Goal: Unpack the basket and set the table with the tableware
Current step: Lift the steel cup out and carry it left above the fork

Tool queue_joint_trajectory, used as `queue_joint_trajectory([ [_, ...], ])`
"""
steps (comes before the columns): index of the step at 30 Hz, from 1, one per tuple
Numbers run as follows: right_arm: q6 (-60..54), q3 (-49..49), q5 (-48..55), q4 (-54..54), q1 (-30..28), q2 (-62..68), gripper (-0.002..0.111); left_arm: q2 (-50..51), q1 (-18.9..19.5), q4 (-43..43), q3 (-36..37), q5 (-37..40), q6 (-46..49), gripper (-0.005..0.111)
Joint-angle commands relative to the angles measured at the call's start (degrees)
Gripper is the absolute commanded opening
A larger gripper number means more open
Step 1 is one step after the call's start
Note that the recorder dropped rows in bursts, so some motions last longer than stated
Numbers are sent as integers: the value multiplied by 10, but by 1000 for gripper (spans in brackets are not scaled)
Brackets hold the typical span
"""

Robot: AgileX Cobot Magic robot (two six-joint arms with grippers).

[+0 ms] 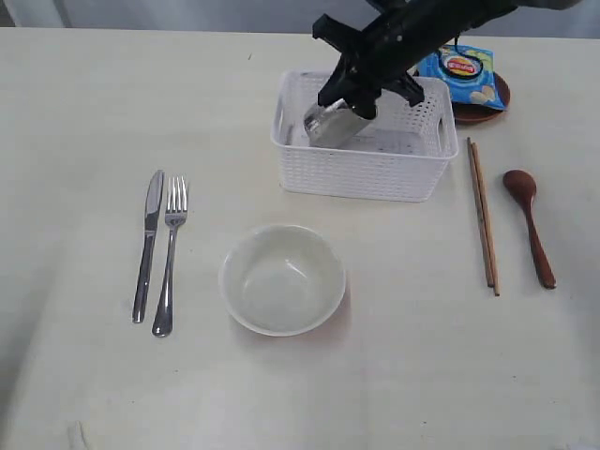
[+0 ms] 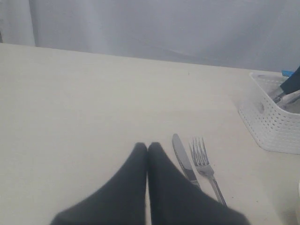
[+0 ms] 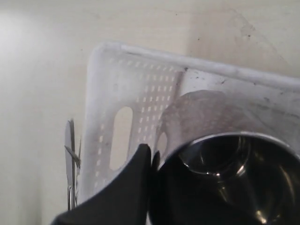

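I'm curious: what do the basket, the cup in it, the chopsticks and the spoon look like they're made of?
Basket: white matte plastic, judging by its moulded grid of holes.
Cup: polished metal, probably steel; it shows mirror-like reflections.
Chopsticks: likely wood; pale brown and dull.
Spoon: reddish-brown with a slight sheen; wood or plastic, unclear.

The only print I can find from my station sits on the blue bag (image 1: 461, 73): a round red and yellow emblem on its front. Its lettering is too small for me to read. I can make out no other legible text or numbers.
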Motion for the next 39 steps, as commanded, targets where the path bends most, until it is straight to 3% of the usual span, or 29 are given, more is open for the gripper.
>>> queue_joint_trajectory([
  [1,-15,-1,10,-24,7,-74,0,-2,1,-2,2,-6,0,0],
  [5,-16,-8,1,-66,45,-133,0,-2,1,-2,2,-6,0,0],
  [10,42,-79,-16,-218,146,-162,0,-2,1,-2,2,-6,0,0],
  [15,123,-186,22,-397,262,-107,0,-2,1,-2,2,-6,0,0],
  [19,165,-261,49,-461,322,-37,0,-2,1,-2,2,-6,0,0],
  [32,208,-547,143,-474,344,202,0,-2,1,-2,2,-6,0,0],
  [39,215,-567,143,-475,343,235,0,-2,1,-2,2,-6,0,0],
])
